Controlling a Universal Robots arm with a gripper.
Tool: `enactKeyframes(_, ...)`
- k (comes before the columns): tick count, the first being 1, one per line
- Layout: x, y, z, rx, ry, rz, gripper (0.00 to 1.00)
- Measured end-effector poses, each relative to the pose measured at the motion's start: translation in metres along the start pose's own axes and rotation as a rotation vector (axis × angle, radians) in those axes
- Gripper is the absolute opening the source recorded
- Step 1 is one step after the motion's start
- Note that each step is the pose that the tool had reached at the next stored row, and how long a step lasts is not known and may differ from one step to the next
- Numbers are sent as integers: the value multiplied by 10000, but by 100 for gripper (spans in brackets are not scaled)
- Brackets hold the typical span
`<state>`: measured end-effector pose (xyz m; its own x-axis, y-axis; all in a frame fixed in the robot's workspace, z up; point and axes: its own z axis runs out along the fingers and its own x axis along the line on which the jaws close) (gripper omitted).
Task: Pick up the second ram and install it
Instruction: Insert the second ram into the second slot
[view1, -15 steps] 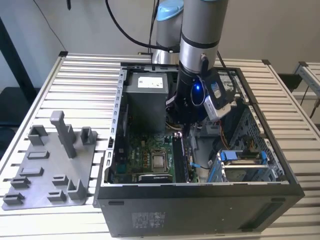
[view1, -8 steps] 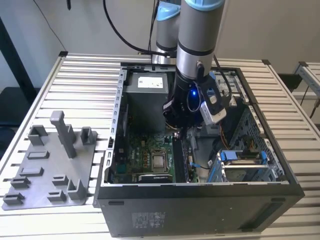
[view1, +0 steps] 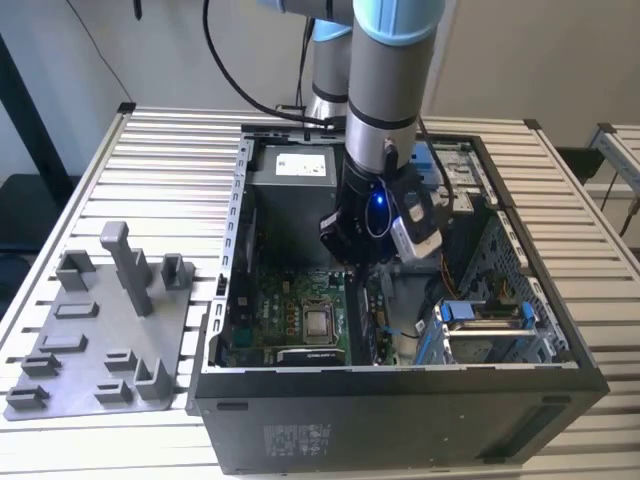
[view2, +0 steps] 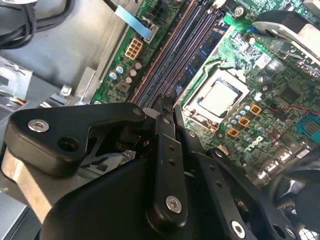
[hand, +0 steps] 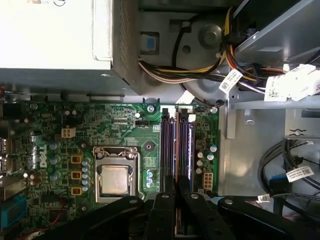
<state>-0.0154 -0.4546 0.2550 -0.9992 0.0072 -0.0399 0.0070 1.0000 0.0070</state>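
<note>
- Reaching down into the open computer case, the arm holds its gripper low over the green motherboard, at about 1 o'clock from the processor in the exterior view
- The gripper has its two fingers drawn nearly together, with only a thin slit between them, and they look pinched onto the upper edge of the second ram
- The second ram is seen edge-on as a narrow dark strip running out from the fingertips along the bank of memory slots, in line with them; whether it is fully seated in a slot cannot be told
- The other memory stick stands in a slot just beside it, on the side away from the processor
- In the exterior view the pale power supply sits at about 11 o'clock inside the case, and a drive cage with blue fittings lies at 4 o'clock from the gripper
- A bundle of yellow and black cables runs from the power supply near the head of the slots
- A grey tray with upright blocks lies on the slatted counter at 9 o'clock from the case, well apart from the gripper
</note>
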Motion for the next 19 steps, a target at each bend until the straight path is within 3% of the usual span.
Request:
enactKeyframes(10, 24, -23, 174, 4, 3, 62, 14)
enactKeyframes(16, 27, -45, 241, 19, 1, 485, 14)
enactKeyframes(19, 27, -45, 241, 21, 2, 491, 14)
